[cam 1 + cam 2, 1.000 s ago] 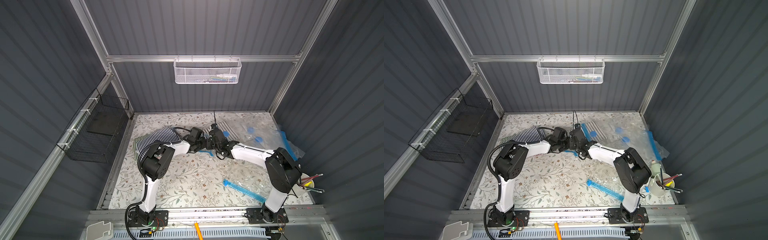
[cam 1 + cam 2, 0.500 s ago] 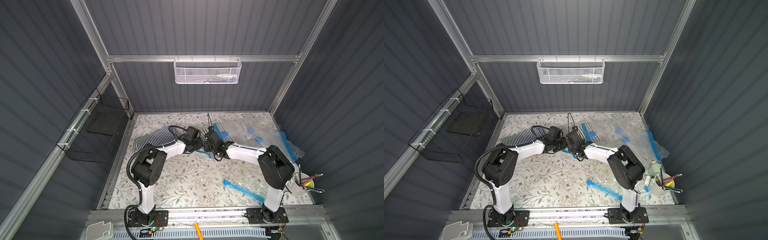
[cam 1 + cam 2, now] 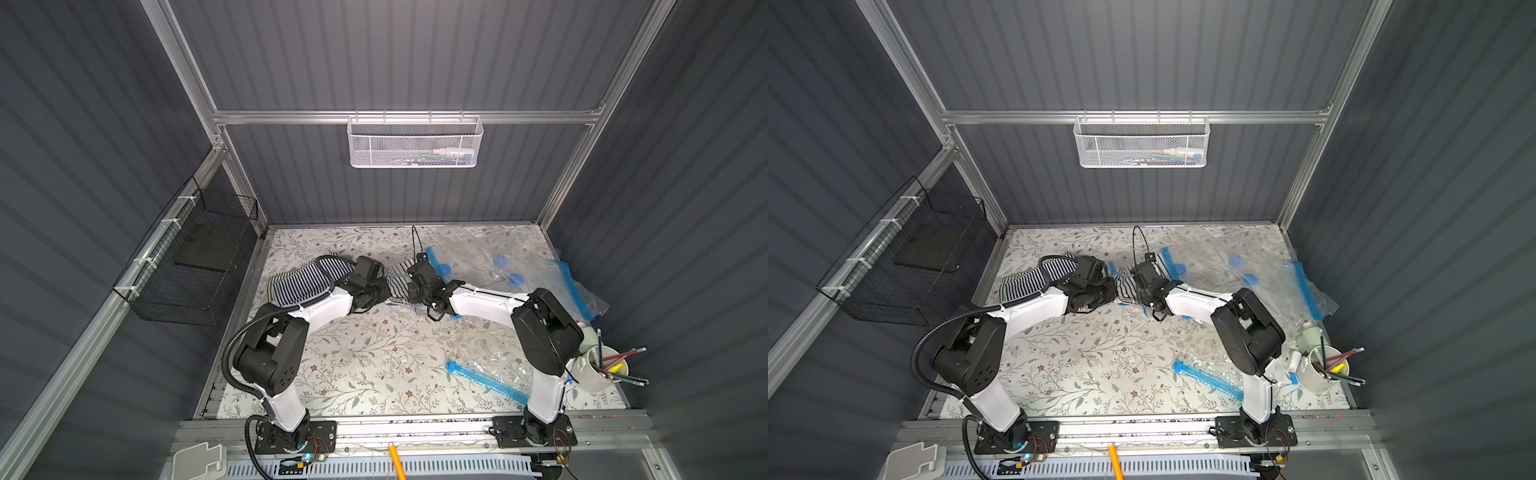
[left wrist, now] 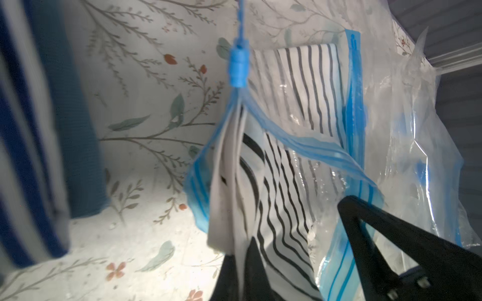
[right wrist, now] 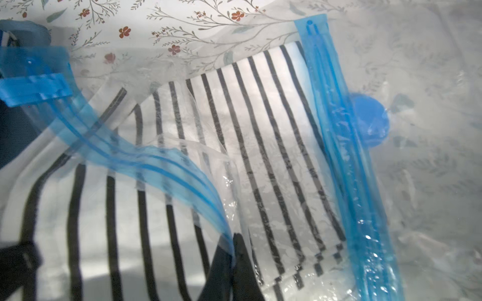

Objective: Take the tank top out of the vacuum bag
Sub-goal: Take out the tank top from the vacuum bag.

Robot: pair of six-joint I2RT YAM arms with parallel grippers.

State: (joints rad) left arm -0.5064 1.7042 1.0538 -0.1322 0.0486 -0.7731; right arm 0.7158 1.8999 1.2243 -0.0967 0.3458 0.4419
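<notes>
Pinching, with left gripper closed tight, the striped tank top lying partly inside the clear vacuum bag, and clamping, with right gripper closed, the blue zip edge at that bag's mouth.

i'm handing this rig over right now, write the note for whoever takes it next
Grippers: left gripper shut on the striped tank top; right gripper shut on the blue zip edge of the vacuum bag.
Done: bag open, one end of the tank top out past the mouth.
Left: most of it lies inside; pull it free while the bag is held back.
</notes>
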